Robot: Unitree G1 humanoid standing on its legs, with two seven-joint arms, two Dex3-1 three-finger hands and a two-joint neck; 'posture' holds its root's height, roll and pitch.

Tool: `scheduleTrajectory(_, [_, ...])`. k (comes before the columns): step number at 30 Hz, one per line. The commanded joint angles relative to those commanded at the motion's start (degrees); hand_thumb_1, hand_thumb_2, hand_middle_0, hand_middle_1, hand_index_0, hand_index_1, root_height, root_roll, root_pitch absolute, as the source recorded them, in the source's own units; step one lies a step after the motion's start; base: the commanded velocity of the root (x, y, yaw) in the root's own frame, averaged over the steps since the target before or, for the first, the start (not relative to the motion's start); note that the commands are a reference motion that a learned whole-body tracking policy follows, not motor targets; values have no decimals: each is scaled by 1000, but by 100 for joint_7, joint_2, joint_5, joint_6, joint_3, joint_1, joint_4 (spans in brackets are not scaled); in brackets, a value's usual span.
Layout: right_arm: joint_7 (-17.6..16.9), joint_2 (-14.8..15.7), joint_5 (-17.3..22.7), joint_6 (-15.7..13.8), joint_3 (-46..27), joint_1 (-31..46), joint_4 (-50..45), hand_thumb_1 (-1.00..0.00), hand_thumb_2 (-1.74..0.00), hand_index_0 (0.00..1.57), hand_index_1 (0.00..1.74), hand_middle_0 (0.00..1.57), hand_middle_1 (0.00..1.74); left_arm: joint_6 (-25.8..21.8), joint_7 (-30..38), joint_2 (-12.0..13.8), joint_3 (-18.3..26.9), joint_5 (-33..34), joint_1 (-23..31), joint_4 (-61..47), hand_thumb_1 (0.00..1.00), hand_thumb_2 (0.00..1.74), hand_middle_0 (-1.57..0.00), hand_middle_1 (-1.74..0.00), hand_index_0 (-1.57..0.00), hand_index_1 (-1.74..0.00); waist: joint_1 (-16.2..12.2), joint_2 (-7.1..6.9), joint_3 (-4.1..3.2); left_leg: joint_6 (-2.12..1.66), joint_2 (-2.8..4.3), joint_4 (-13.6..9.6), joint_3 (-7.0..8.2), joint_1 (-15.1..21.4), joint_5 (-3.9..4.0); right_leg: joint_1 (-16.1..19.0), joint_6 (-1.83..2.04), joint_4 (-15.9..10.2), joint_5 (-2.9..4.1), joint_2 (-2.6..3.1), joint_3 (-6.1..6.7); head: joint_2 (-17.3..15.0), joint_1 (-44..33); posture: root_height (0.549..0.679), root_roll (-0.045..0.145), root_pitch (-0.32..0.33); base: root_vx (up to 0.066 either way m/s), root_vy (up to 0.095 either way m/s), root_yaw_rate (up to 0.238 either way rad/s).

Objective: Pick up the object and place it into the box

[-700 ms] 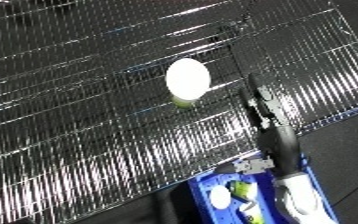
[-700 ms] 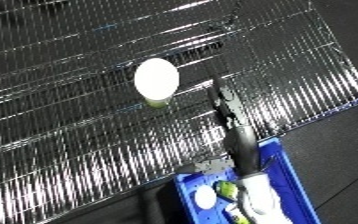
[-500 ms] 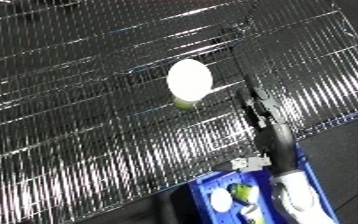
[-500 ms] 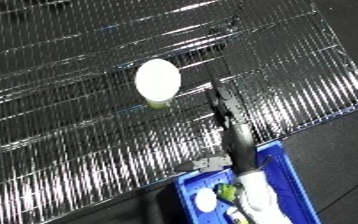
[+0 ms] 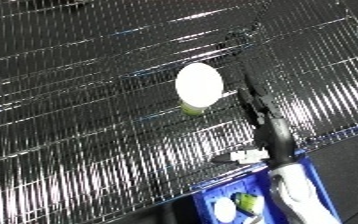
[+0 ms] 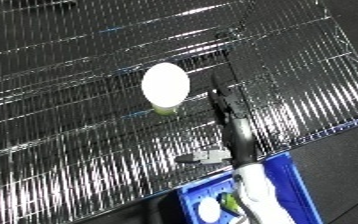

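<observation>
The object [image 5: 198, 86] is a small round container with a white top and a yellow-green body, standing on the shiny wire-mesh surface [image 5: 78, 125] near the middle of the view. My right hand [image 5: 259, 111] reaches up from the lower right, seen edge-on. Its fingers are straight and lie just to the right of the object, very close to its side; I cannot tell whether they touch it. Nothing is held. The white forearm [image 5: 293, 187] crosses over the blue bin [image 6: 291, 175] at the bottom edge. My left hand does not show.
The blue bin holds a white round item [image 5: 223, 211] and a green one [image 5: 246, 202]. The mesh surface ends at a front edge [image 5: 344, 135] just above the bin, with dark floor beyond at the lower right.
My right hand has barely moved, and its fingertips still lie alongside the object, just to the right of it. The object has stayed in place.
</observation>
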Motion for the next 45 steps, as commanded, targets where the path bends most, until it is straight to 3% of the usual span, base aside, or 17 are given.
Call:
scheduleTrajectory(7, [18,-81,199,-43,135,-443,422,0,0,0,0,0,0,-57,49,41,-103,-86,-96,-134,1000,1740,-1570,-1740,-1570,-1740,73,57,0,22,-34,88,6,-111,-50,-101,-19,72,-40,11,-6,95,138,599,52,120,5,23,25])
scheduleTrajectory(14, [96,-185,333,1,275,-893,746,0,0,0,0,0,0,-82,88,64,-151,-134,-89,-161,1000,1740,-1570,-1740,-1570,-1740,142,106,0,39,-55,137,10,-202,-65,-185,-66,129,-77,31,-31,120,247,598,53,131,-1,27,21])
scheduleTrajectory(29, [159,-169,318,327,627,-1599,1271,0,0,0,0,0,0,-120,163,-17,-255,-177,-119,-205,1000,1740,-1570,-1740,-1570,-1740,308,173,0,78,-102,122,-35,-337,-2,-327,-118,171,-79,31,-97,200,528,597,54,148,-9,11,36])
scheduleTrajectory(35, [170,-76,384,367,723,-1782,1390,-300,-522,471,522,471,522,-134,166,-56,-274,-182,-114,-225,1000,1740,-1570,-1740,-1570,-1740,353,207,0,82,-138,104,-57,-349,21,-343,-135,175,-77,34,-106,191,620,598,55,149,-6,11,22])
scheduleTrajectory(42, [116,36,251,451,714,-1881,1389,-650,-1131,1020,1131,1020,1131,-164,166,-114,-298,-165,-144,-204,1000,1740,-1570,-1740,-1570,-1740,357,214,0,70,-151,40,-41,-300,37,-294,-129,126,-73,34,-105,255,638,599,57,149,-15,7,13])
scheduleTrajectory(45, [66,25,214,444,713,-1870,1385,-650,-1131,1020,1131,1020,1131,-184,149,-128,-283,-151,-140,-194,1000,1740,-1570,-1740,-1570,-1740,350,206,0,67,-155,-16,-33,-244,53,-240,-126,72,-59,34,-104,275,640,601,58,147,-24,-4,-12])
